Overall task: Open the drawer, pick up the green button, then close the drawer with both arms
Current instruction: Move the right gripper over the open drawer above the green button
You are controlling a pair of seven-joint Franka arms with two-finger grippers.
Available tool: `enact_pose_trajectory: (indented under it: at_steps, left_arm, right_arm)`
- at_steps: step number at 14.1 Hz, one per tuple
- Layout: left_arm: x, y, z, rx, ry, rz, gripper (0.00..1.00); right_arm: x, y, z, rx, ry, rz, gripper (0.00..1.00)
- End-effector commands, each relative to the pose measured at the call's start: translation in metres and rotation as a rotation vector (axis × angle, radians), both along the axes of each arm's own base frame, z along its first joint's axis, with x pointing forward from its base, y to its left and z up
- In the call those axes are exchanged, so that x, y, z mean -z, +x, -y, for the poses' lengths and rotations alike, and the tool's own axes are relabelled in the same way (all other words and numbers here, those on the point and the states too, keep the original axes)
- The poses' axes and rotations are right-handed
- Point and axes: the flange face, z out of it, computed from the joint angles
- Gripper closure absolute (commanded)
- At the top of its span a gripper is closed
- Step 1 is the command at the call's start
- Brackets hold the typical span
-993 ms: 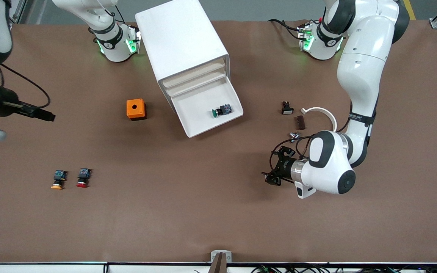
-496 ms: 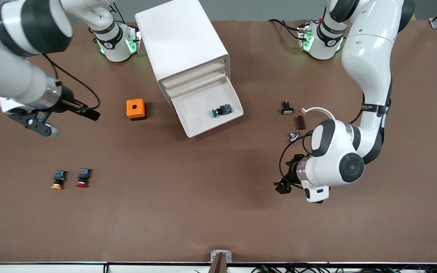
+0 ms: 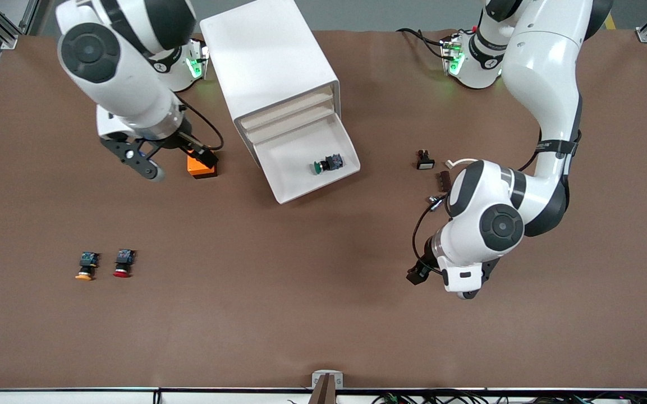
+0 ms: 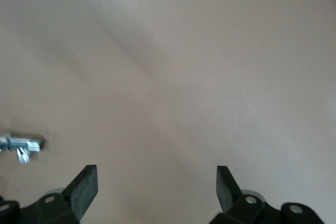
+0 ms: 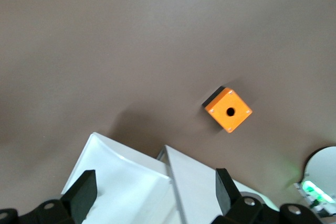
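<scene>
Right pincer (image 3: pixel 206 159) now over orange box (image 3: pixel 198 168), agape; left pincer (image 3: pixel 416 275) agape too

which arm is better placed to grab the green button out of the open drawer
Probably the right: its open gripper hangs over the orange box beside the drawer. The open left gripper is over bare table, farther from the green button.

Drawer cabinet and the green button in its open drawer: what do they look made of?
Drawer cabinet: probably smooth white plastic, going by its rounded moulded edges and even semi-gloss sheen; painted metal can't be excluded. Green button: likely plastic, with a glossy green cap on a dark, blocky moulded body.
</scene>
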Motion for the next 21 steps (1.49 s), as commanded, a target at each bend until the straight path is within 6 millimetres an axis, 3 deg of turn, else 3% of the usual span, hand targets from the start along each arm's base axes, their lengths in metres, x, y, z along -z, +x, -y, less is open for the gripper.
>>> enact_pose_trajectory:
  at_steps: [1,5,8,14,21]
  left_arm:
    - [-0.007,-0.013,0.016,0.068,0.064,0.036,0.01]
    - [-0.003,-0.025,0.041,0.109,0.065,0.032,0.01]
    - [0.004,-0.028,0.04,0.111,0.071,0.016,0.01]
    - [0.007,-0.033,0.046,0.122,0.07,0.008,0.01]
    - [0.008,-0.035,0.049,0.126,0.066,0.005,0.01]
  right_arm:
    - [0.021,-0.018,-0.024,0.065,0.012,0.036,0.0]
    - [0.048,-0.037,-0.066,0.112,0.034,0.089,0.0]
    - [0.068,-0.045,-0.097,0.122,0.04,0.106,0.0]
    - [0.104,-0.048,-0.133,0.167,0.051,0.136,0.0]
    - [0.143,-0.066,-0.179,0.21,0.027,0.13,0.0]
